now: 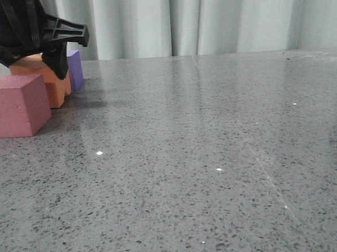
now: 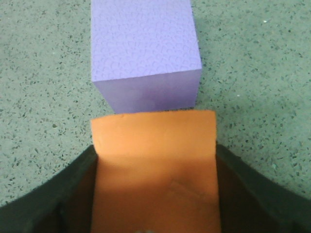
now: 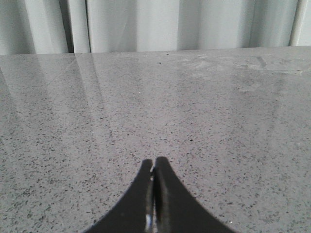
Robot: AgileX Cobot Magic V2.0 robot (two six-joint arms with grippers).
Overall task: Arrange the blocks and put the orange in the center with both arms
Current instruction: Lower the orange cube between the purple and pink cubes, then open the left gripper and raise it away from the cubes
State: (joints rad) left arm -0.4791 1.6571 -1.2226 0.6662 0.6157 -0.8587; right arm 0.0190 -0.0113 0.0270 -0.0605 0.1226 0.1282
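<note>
Three cubes stand in a row at the far left of the table: the pink-red cube nearest, the orange cube behind it, the purple cube farthest. My left gripper comes down over the orange cube. In the left wrist view its black fingers press against both sides of the orange cube, with the left gripper shut on it. The purple cube sits just beyond, almost touching. My right gripper is shut and empty over bare table. It is out of the front view.
The grey speckled table stretches to the right of the cubes. Pale curtains hang behind its far edge. The pink-red cube sits close beside the orange cube on the near side.
</note>
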